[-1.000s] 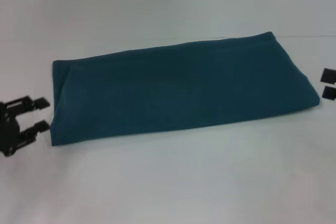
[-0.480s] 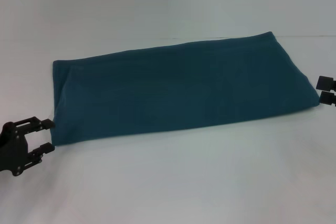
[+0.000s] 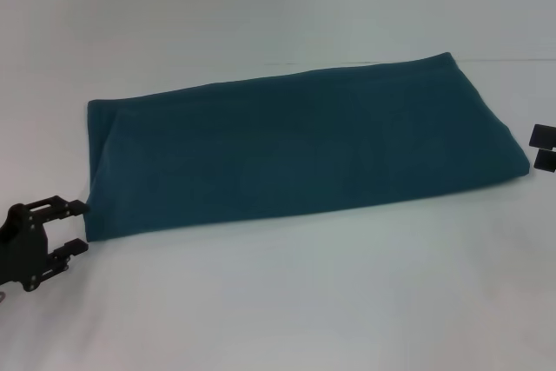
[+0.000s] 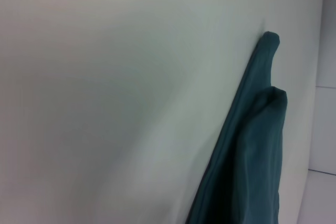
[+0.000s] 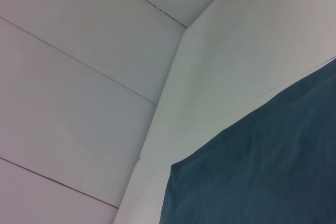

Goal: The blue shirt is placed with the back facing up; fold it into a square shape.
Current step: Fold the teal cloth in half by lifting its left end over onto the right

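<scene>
Folded shirt (image 3: 295,149) lies as a long band across the white counter (image 3: 304,301), between two grippers.

The left gripper (image 3: 76,227) sits just off the shirt's near left corner, jaws spread and empty. The right gripper (image 3: 544,148) waits beside the shirt's right end, apart from the cloth, jaws narrowly parted, holding nothing.

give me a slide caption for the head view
Blue shirt folded into a long band on the white table, left hand open at its near-left corner, right hand beside the opposite end.
</scene>
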Action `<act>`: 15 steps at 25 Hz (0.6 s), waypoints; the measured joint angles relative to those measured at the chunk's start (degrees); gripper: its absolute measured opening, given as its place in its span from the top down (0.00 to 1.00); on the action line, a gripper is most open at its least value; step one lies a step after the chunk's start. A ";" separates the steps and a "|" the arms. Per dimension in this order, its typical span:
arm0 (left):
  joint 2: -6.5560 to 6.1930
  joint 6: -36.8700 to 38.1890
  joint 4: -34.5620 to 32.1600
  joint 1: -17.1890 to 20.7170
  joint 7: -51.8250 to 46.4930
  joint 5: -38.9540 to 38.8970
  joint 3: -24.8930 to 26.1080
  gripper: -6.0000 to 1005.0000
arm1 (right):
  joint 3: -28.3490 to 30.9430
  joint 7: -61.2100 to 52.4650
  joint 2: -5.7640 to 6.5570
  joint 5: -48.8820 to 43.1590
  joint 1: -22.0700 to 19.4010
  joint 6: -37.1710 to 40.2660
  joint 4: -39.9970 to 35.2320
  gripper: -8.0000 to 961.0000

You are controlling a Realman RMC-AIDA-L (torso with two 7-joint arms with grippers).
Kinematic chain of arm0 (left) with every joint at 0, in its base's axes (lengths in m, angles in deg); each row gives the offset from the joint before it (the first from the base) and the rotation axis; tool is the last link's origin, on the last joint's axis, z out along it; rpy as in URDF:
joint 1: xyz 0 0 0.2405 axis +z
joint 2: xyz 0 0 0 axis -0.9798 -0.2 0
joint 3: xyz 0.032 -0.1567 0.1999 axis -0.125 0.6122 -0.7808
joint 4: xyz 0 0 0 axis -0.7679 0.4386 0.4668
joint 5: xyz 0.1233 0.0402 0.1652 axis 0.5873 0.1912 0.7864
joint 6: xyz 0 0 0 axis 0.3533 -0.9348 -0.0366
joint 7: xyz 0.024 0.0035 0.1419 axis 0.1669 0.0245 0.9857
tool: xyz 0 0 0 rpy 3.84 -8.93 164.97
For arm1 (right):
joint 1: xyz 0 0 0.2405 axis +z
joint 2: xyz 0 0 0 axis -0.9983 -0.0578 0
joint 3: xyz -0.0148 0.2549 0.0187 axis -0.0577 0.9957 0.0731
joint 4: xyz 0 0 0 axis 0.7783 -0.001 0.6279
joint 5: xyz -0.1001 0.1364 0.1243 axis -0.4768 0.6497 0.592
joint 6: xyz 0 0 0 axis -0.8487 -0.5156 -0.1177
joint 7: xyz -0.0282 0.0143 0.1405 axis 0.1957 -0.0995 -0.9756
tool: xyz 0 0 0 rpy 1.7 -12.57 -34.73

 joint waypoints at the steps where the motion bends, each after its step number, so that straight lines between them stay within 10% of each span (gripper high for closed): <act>1: 0.01 -0.19 0.13 -0.07 0.01 0.01 0.02 0.42 | 0.02 0.04 0.00 0.00 -0.03 0.00 0.00 0.07; 15: -0.13 -0.76 0.80 -0.76 2.79 -0.49 -0.69 0.40 | 0.26 0.32 -0.08 0.03 -0.39 0.05 0.00 0.08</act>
